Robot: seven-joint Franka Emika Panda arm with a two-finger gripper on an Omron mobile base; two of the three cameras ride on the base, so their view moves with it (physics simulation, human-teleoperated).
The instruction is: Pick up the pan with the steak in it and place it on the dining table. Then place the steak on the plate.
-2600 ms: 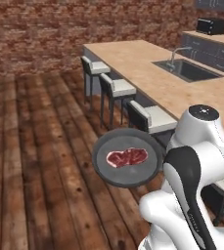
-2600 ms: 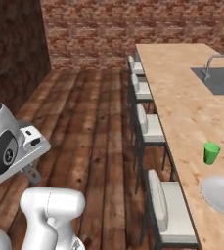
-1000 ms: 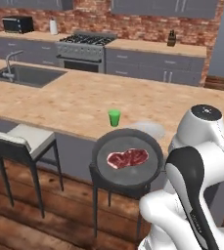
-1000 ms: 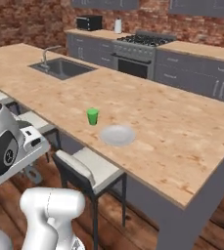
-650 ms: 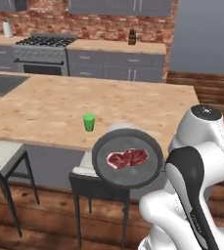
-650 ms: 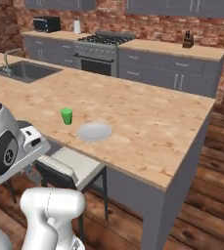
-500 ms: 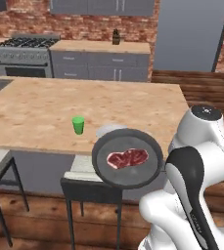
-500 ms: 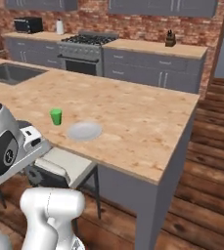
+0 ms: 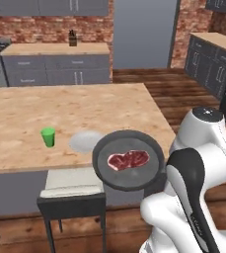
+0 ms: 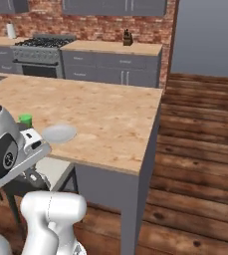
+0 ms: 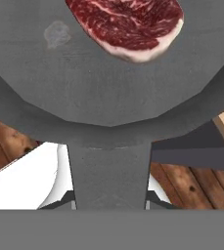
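Note:
The dark grey pan (image 9: 115, 172) hangs level in the air over the near edge of the dining table (image 9: 99, 106), with the red steak (image 9: 128, 160) lying in its middle. In the hand view the pan (image 11: 84, 83) spreads across the top, the steak (image 11: 128, 22) at its far side. My gripper (image 11: 109, 201) is shut on the pan's handle (image 11: 108, 171), one fingertip on each side. The pale plate (image 9: 84, 142) lies on the table just left of the pan and shows as the plate (image 10: 59, 133) in the right base view.
A green cup (image 9: 48, 137) stands on the table left of the plate. A grey chair (image 9: 72, 190) with a pale seat is tucked under the table's near edge below the pan. Grey wall counters (image 10: 110, 62) and a stove (image 10: 41, 45) line the back; wood floor lies to the right.
The whole scene has slid left as the base turned to the right, bringing the table's right end into view. The pan stays held in the same place relative to the arm, steak unmoved.

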